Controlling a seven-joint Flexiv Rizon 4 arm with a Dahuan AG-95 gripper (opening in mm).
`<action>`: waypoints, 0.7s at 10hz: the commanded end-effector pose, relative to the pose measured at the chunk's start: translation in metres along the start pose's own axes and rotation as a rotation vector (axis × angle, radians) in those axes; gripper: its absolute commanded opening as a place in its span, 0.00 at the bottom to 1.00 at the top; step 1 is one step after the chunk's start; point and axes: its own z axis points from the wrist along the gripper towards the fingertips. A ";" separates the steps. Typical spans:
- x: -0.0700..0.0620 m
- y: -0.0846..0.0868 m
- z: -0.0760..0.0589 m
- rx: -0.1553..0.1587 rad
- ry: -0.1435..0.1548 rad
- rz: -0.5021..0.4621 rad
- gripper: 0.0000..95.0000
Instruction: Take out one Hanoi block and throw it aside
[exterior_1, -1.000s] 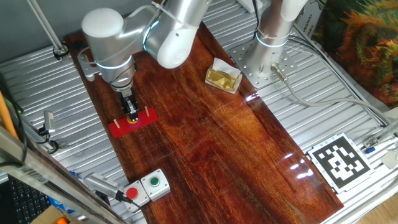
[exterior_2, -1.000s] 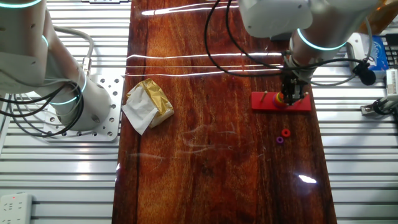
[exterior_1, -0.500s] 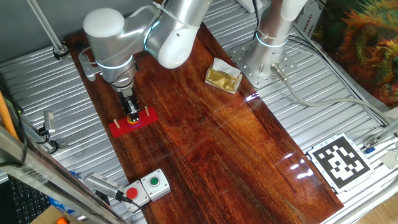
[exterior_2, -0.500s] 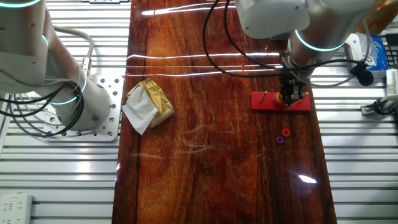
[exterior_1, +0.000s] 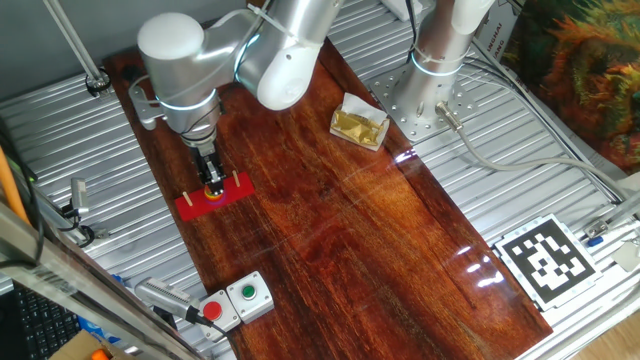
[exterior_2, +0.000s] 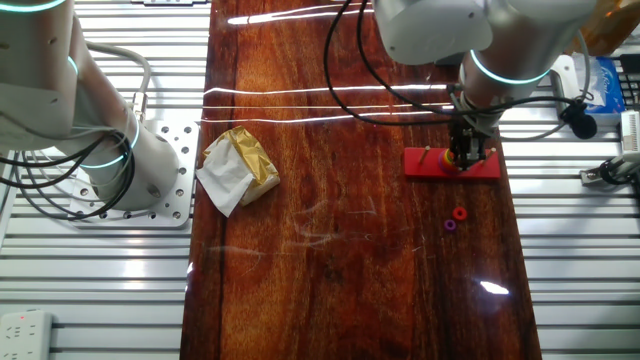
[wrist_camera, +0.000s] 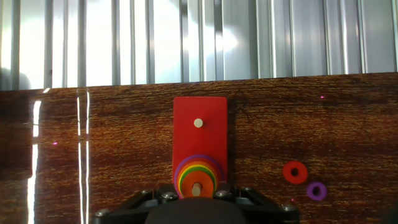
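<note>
The end effector (exterior_1: 212, 184) hung straight down over the red base (wrist_camera: 199, 134) on the wooden bench (exterior_1: 340, 210), its tips at the stack of discs; whether it was open or closed could not be told. In the hand view the orange Hanoi block (wrist_camera: 196, 182) sat on top of the stack, ringed by yellow and green discs. A red piece (wrist_camera: 295, 172) and a purple piece (wrist_camera: 316, 190) lay beside the base
</note>
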 end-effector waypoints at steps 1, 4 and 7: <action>0.000 0.000 0.000 -0.002 0.000 -0.001 0.40; -0.001 0.000 0.000 -0.002 -0.001 -0.003 0.40; -0.001 0.000 0.000 -0.001 -0.007 -0.011 0.20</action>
